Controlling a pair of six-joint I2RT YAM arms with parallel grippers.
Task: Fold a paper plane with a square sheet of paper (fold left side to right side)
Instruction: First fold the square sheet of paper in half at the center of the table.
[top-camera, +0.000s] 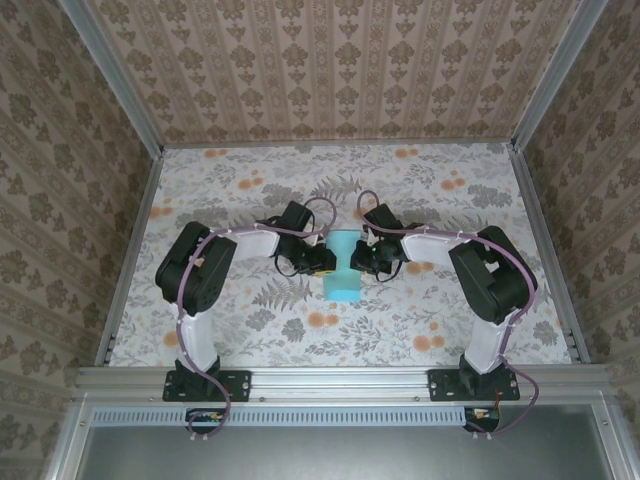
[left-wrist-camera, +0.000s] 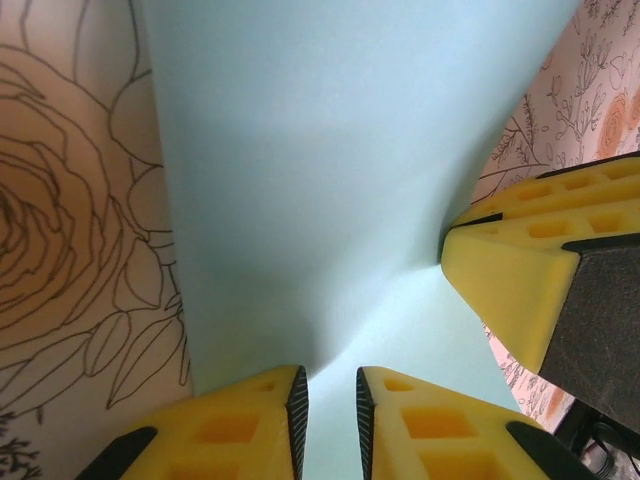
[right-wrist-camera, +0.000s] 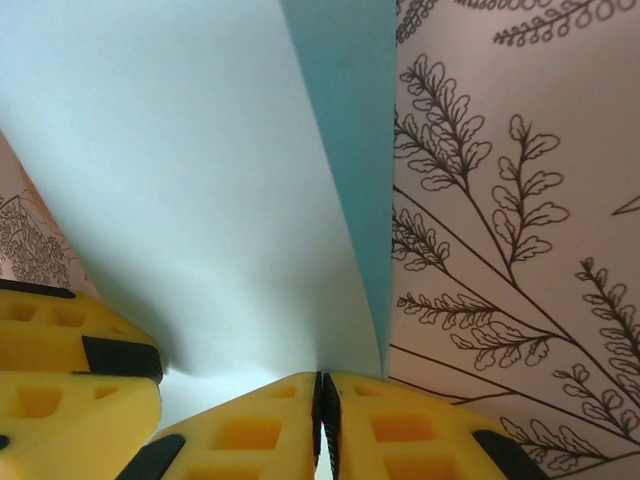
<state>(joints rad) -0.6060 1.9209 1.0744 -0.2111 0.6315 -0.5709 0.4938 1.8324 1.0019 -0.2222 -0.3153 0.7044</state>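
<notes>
Light-blue square sheet of paper (top-camera: 343, 285), right claw (right-wrist-camera: 323, 380) pinching it, left claw (left-wrist-camera: 331, 382) slightly parted.

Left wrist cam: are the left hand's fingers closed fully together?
No: a clear gap stands between the two yellow fingers of the left hand, and the light-blue sheet shows through it.

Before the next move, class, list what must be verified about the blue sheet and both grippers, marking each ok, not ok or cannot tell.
1. Grip of the right gripper on the square sheet of paper: ok, jaws together on its edge.
2. Grip of the left gripper on the sheet: not ok, a gap shows between its jaws.
3. Grippers apart from each other: ok, paper shows between them.
4. Sheet edges lined up for the fold: cannot tell, the grippers cover them from above.
</notes>
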